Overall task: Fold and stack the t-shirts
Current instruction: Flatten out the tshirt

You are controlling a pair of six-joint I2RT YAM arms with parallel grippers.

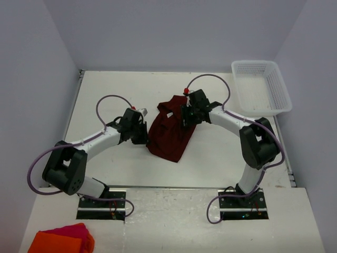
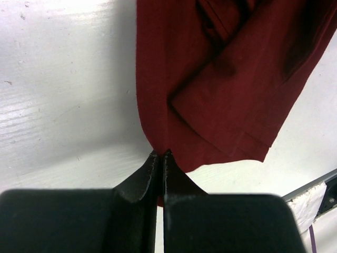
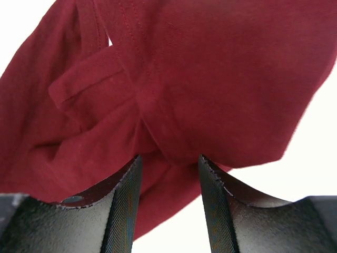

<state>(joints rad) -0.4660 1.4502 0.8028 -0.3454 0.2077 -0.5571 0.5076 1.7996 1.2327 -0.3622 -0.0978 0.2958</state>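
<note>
One dark maroon t-shirt [image 1: 171, 132] lies crumpled and partly folded at the table's middle. My left gripper [image 1: 143, 134] is at its left edge. In the left wrist view the jaws [image 2: 160, 154] are closed on the hem of the shirt [image 2: 221, 89], with a strip of maroon fabric showing between them. My right gripper [image 1: 185, 117] is at the shirt's upper right. In the right wrist view it [image 3: 169, 158] is open, with bunched shirt fabric [image 3: 210, 79] right at the fingertips and sagging between them. A sleeve fold shows at the upper left of that view.
A white mesh basket [image 1: 260, 87] stands at the table's far right corner. Bright orange and pink cloths [image 1: 63, 240] lie at the near left, in front of the arm bases. The table's near edge [image 2: 316, 184] shows in the left wrist view.
</note>
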